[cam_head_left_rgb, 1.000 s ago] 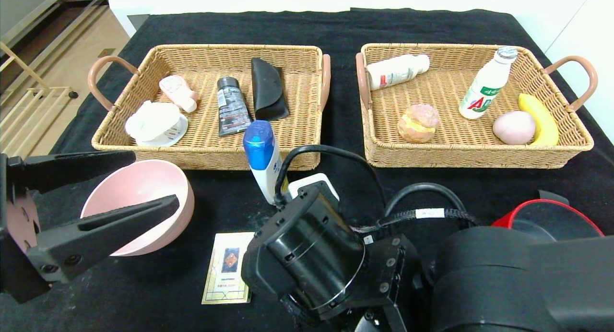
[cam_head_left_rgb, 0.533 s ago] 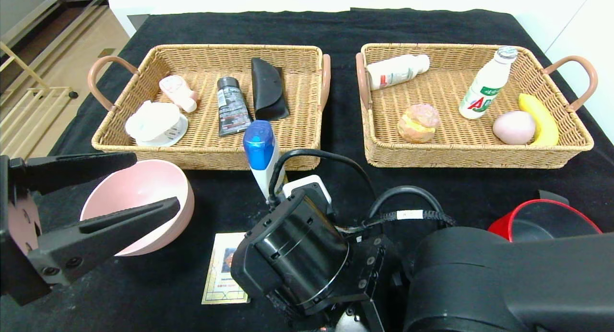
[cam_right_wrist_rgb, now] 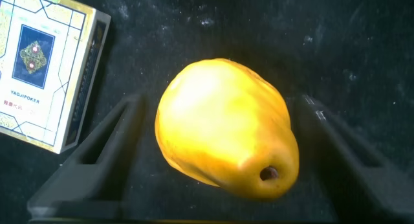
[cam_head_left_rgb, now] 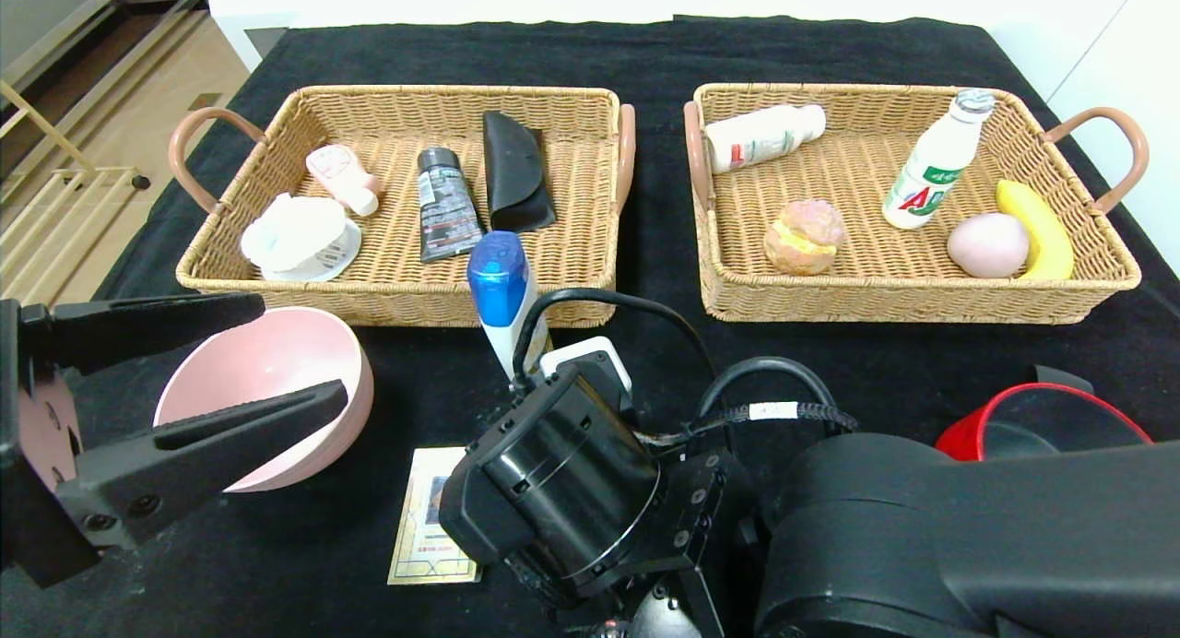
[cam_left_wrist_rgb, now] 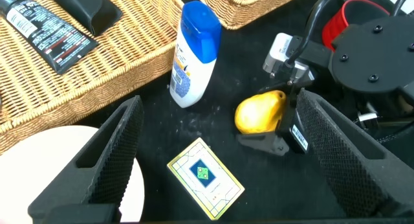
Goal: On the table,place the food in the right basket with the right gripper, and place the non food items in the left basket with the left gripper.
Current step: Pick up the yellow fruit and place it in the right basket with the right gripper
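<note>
The right end effector is straddling a glossy yellow pear-shaped fruit, fingers apart on either side. The left end effector is hovering spread wide above a round pink bowl.

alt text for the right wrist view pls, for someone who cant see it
A yellow pear-like fruit lies on the black table between the two fingers of the right gripper, which stand on either side of it with a gap showing, not yet clamped. A boxed deck of playing cards lies beside it, just outside one finger.
</note>
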Controlling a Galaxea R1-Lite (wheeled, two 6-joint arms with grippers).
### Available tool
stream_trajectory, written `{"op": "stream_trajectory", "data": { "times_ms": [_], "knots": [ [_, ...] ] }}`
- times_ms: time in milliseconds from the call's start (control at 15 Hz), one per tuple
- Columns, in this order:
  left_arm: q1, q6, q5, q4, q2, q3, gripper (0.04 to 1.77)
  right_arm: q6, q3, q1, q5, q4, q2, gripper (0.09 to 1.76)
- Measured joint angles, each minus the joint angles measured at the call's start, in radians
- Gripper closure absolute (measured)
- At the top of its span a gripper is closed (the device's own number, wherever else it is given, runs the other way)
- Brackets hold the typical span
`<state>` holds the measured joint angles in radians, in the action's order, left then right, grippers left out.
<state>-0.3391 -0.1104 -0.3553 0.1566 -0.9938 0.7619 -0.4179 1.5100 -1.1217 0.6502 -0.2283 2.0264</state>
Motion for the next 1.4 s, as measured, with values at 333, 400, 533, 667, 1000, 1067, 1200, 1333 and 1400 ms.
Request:
{"op": "stream_trajectory", "data": {
  "times_ms": [333, 400, 533, 667, 1000, 1067, 1200, 1333, 1400],
  "knots": [
    [0.000, -0.002, 0.000, -0.001, -0.002, -0.001, 0.09, 0.000, 0.000, 0.002, 0.000, -0.001, 0.000, 0.62],
    [0.000, -0.002, 0.000, -0.001, -0.003, -0.001, 0.09, 0.000, 0.000, 0.002, 0.000, 0.000, 0.000, 0.62],
    [0.000, -0.002, 0.000, -0.002, -0.003, -0.001, 0.09, 0.000, -0.001, 0.002, 0.000, -0.001, 0.000, 0.63],
    [-0.001, -0.003, 0.000, -0.002, -0.003, -0.002, 0.09, -0.001, -0.003, 0.002, 0.000, -0.001, 0.000, 0.64],
    [-0.012, -0.003, 0.001, -0.001, -0.003, -0.004, 0.09, -0.003, -0.010, 0.001, 0.000, -0.002, -0.003, 0.64],
    [-0.013, -0.003, 0.001, -0.002, -0.003, -0.004, 0.09, -0.003, -0.010, 0.002, -0.001, -0.002, -0.004, 0.64],
    [-0.013, -0.002, 0.001, -0.001, -0.003, -0.004, 0.09, -0.003, -0.011, 0.002, -0.001, -0.004, -0.006, 0.64],
    [-0.013, -0.003, 0.001, -0.001, -0.003, -0.004, 0.09, -0.003, -0.011, 0.002, 0.000, -0.004, -0.007, 0.64],
    [-0.013, -0.002, 0.001, -0.001, -0.002, -0.004, 0.09, -0.003, -0.011, 0.001, 0.000, -0.004, -0.009, 0.64]
  ]
}}
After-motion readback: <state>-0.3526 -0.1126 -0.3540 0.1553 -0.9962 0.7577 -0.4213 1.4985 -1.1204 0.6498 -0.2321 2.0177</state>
